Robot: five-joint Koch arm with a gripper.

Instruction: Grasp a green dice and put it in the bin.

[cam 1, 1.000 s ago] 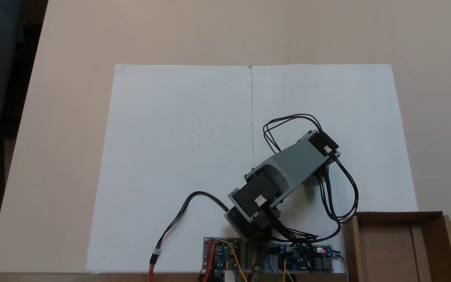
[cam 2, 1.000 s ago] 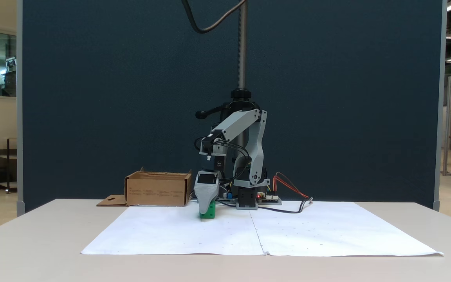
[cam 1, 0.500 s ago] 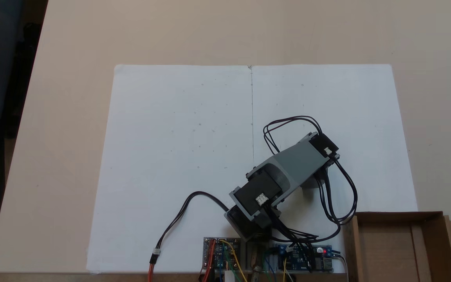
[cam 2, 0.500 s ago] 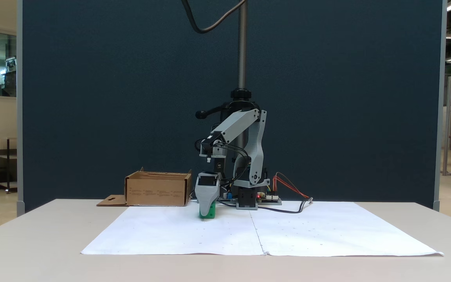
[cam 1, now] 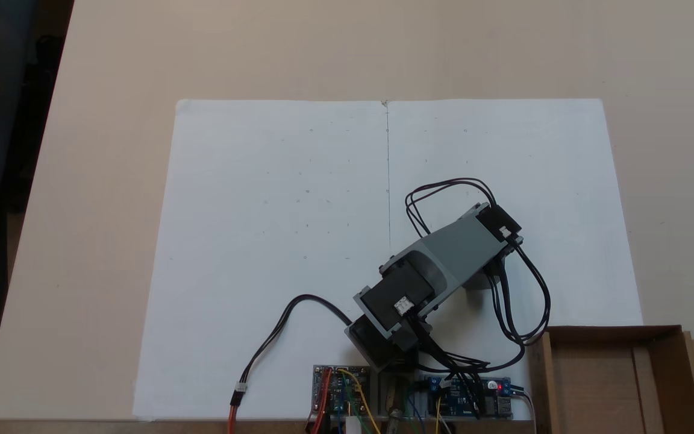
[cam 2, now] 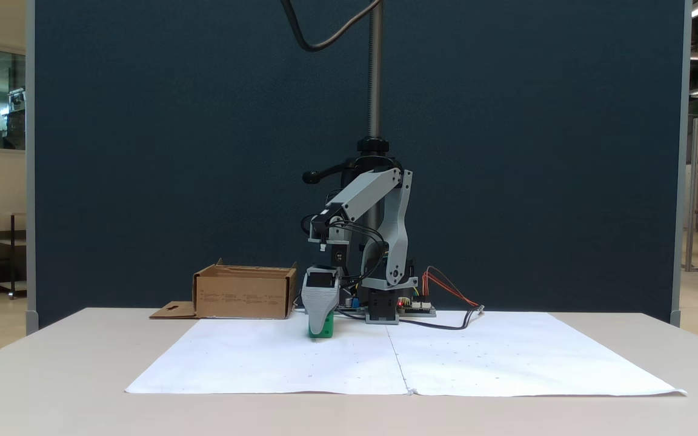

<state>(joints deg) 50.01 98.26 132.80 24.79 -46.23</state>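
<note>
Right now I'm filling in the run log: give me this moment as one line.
phase: grasp | gripper: down over green dice, closure unclear | dice: on paper | bin: apart, no dice seen inside

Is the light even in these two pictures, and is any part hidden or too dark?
In a fixed view from above, soft even light; the arm hides what lies under it. In a fixed view from the front, the green dice is sharp under the gripper; ceiling lamps glare at the top right.
</note>
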